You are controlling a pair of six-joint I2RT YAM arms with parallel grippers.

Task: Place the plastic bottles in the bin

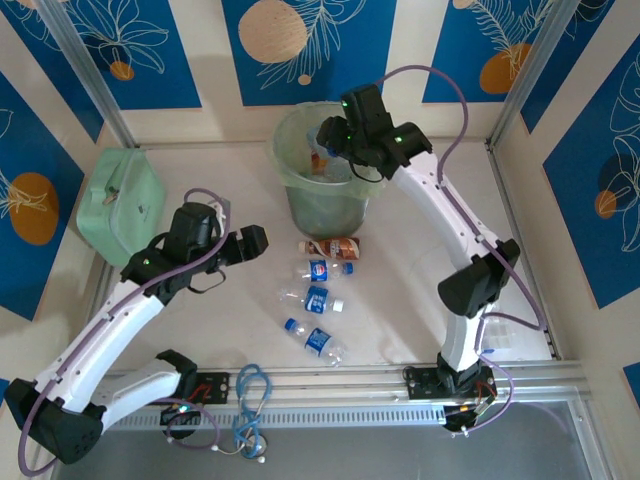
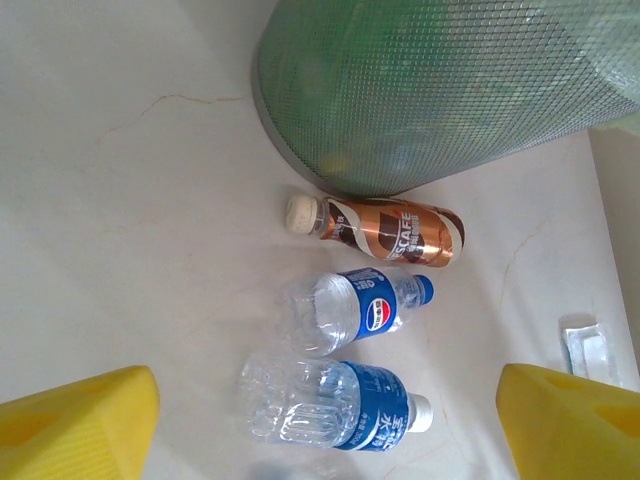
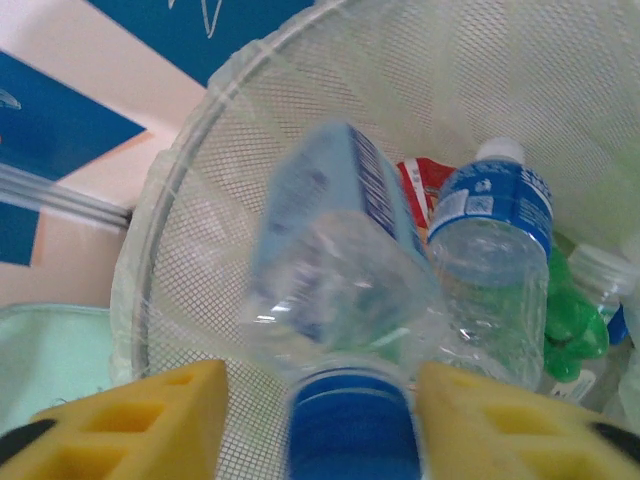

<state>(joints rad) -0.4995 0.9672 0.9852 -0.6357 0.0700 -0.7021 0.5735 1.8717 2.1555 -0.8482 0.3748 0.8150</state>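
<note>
Drop step, I judge: right gripper [image 3: 320, 420] jaws apart, blue-capped bottle [image 3: 330, 250] loose above the bin [image 3: 160, 230]; my left gripper [image 2: 325, 425], spread wide, next needs lowering onto the nearest water bottle [image 2: 340, 405].

Four bottles [image 1: 316, 299] flat beside bin [image 1: 300, 205]

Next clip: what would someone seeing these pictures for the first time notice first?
The right gripper hangs over the pale green bin at the far middle of the table. A blurred blue-labelled bottle sits between its parted fingers, above the bottles already inside. Just in front of the bin, a brown bottle and three clear blue-labelled bottles lie in a row, with the open left gripper beside them.
</note>
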